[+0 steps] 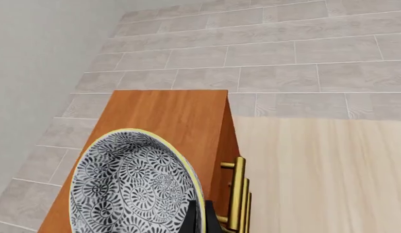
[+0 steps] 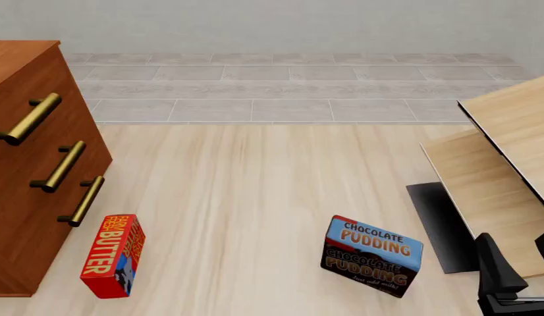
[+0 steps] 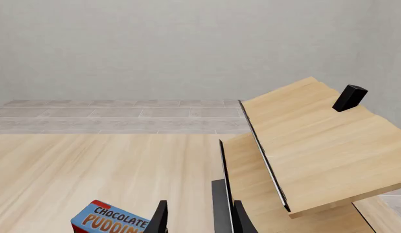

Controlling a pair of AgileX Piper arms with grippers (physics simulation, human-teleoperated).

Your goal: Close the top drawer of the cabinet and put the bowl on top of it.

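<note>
The bowl (image 1: 132,187), white with a dense black floral pattern, takes up the lower left of the left wrist view and hangs tilted just above the cabinet's flat top (image 1: 175,111). My left gripper (image 1: 202,219) is shut on the bowl's rim; only its dark fingers show. It is out of the front view, and so is the bowl. There the cabinet (image 2: 30,217) stands at the far left. The top drawer (image 2: 26,118) has its brass handle in line with the two lower ones, its front flush. My right gripper (image 2: 516,242) is open and empty at the front right, fingers (image 3: 160,218) apart.
A red butter box (image 2: 114,255) stands in front of the cabinet. A chocolate pudding box (image 2: 373,255) stands near the right gripper. Tilted pale wooden furniture (image 2: 509,131) with a dark panel (image 2: 439,224) fills the right side. Tiled floor lies beyond.
</note>
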